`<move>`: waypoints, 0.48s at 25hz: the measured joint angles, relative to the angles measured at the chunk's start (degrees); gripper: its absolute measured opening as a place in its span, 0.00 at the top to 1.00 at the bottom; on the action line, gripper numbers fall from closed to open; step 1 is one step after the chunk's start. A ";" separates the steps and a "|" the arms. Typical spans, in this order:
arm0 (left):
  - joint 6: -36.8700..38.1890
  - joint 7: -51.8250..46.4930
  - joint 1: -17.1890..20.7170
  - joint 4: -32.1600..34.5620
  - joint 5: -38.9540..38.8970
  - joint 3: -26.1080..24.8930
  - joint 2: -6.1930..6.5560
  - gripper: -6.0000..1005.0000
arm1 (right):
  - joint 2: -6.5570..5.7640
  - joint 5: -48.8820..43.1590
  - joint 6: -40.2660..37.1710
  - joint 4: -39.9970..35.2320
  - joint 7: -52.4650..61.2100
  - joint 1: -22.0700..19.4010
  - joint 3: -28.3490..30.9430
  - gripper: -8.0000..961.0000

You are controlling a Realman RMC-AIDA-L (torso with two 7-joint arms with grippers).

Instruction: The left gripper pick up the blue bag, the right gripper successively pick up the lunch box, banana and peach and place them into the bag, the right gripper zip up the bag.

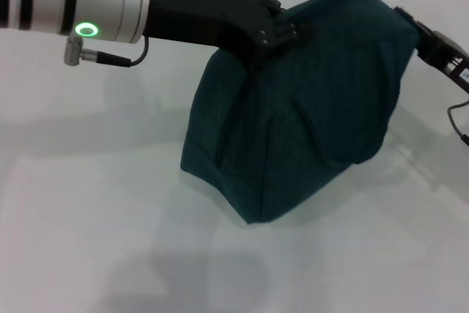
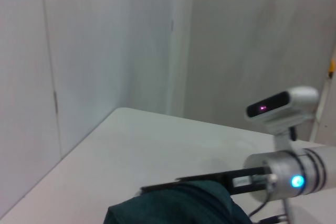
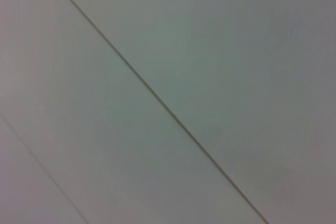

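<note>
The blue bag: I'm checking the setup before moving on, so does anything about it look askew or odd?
Yes. The blue bag leans, its top pulled up toward the left gripper and bulging to the right, where the right gripper meets it; only its lower edge rests on the white table. No lunch box, banana or peach shows.

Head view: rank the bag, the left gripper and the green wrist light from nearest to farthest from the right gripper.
1. The bag, right against the right gripper.
2. The left gripper, gripping the bag's far top side.
3. The green light, back on the left wrist, far left.
</note>
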 joint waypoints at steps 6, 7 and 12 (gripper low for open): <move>-6.10 3.68 -0.15 -7.00 -0.23 0.37 0.00 0.90 | -0.14 0.67 -3.78 -0.28 -2.86 -1.69 0.53 0.95; -7.02 4.04 -0.17 -8.20 -0.34 0.32 0.00 0.90 | -0.14 0.66 -4.06 -0.31 -3.20 -1.84 0.53 0.95; -10.19 4.42 -0.32 -12.81 -0.54 -0.02 0.07 0.89 | -0.13 0.71 -4.71 -0.10 -4.06 -2.96 0.53 0.75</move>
